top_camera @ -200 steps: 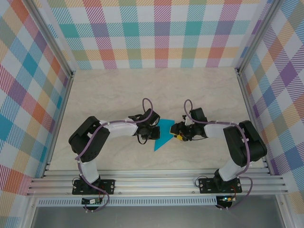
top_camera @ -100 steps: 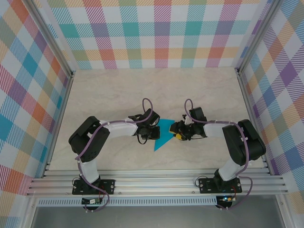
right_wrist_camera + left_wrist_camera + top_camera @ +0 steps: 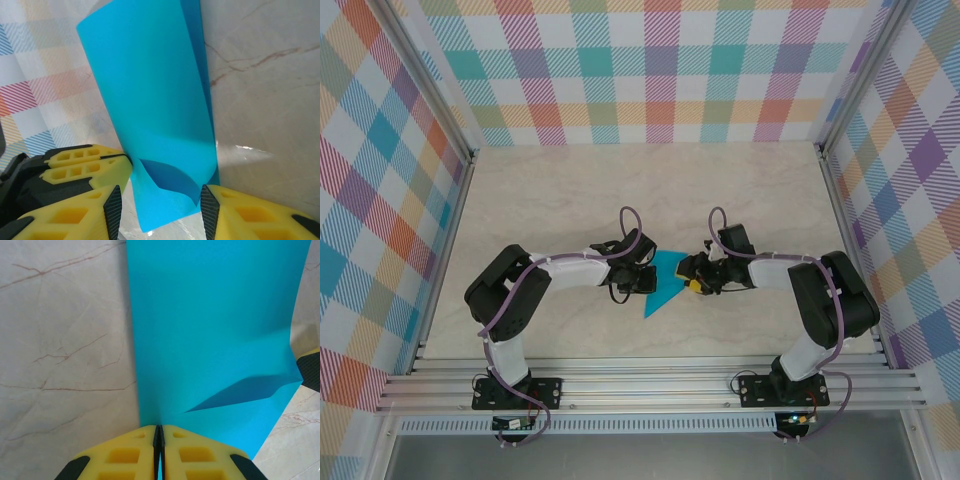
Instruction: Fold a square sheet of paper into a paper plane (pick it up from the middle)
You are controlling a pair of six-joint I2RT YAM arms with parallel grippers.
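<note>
While left fingers [image 3: 125, 455] pinch shut on the square sheet of paper [image 3: 210, 330], half-folded on the tabletop [image 3: 60, 350] between both arms, and right fingers [image 3: 75, 170] stand part-open astride its curl: align edges squarely before creasing.

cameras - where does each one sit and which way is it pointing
Top external: above and behind the arms, looking down on the table; left arm and right arm meet at the paper.
Left wrist: on that wrist, looking out along the left jaws, shut on the paper's edge, over the table.
Right wrist: on that wrist, looking between the right jaws, parted around the upcurled paper, toward the wall.
Shared: both wrist views see the paper; the right wrist view also catches the left jaws.
</note>
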